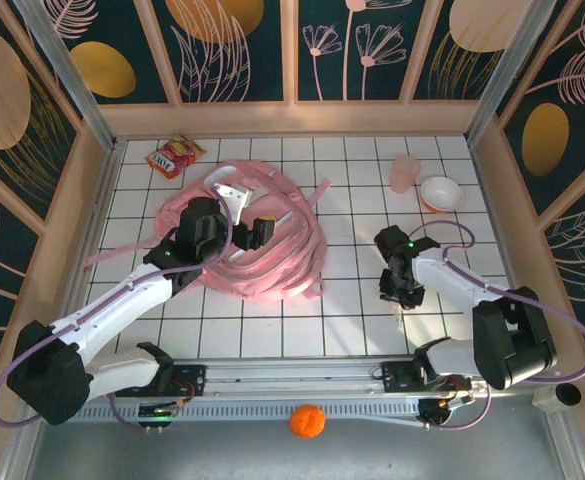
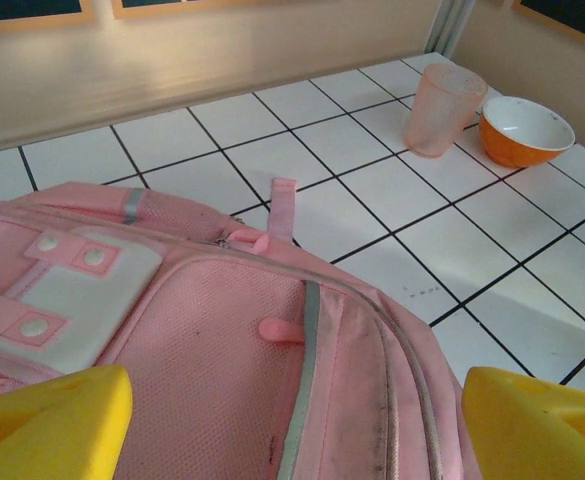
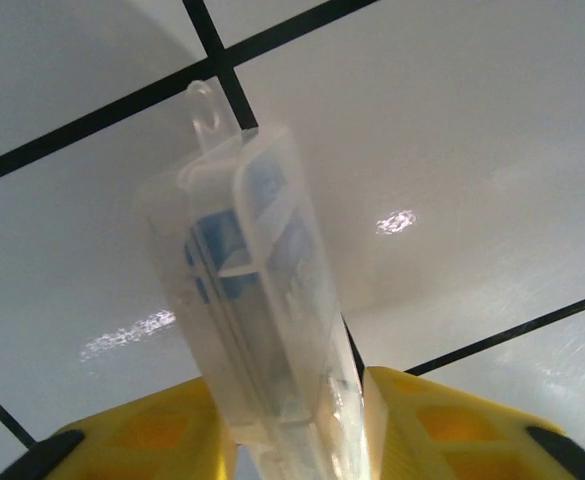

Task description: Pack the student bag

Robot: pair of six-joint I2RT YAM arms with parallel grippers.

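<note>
The right tool (image 3: 287, 388) clenched on a clear plastic case (image 3: 247, 290), its yellow fingers (image 3: 442, 420) pressed to either side, low over the white tiled surface (image 3: 452, 150). Blue-and-white contents showed through the case's wall, too blurred to identify. The case's long axis ran straight out from the tool, hang tab at the far end. That arm reached from its base and doubled back at the elbow, wrist tipped down toward the tiles.

The left tool (image 2: 292, 420) hung released, jaws spread wide, directly above the student bag (image 2: 222, 340). The bag lay flat beneath it, front pockets and zips facing up. From above it read as a rounded pink heap (image 1: 292, 255) with straps trailing outward, so its long axis could not be told. The left arm stretched diagonally across the surface to reach it.

Beyond the left tool and to its right stood a pink translucent cup (image 2: 444, 108), contents not visible, and just beside it an orange bowl (image 2: 525, 128) showing a bare white interior.
</note>
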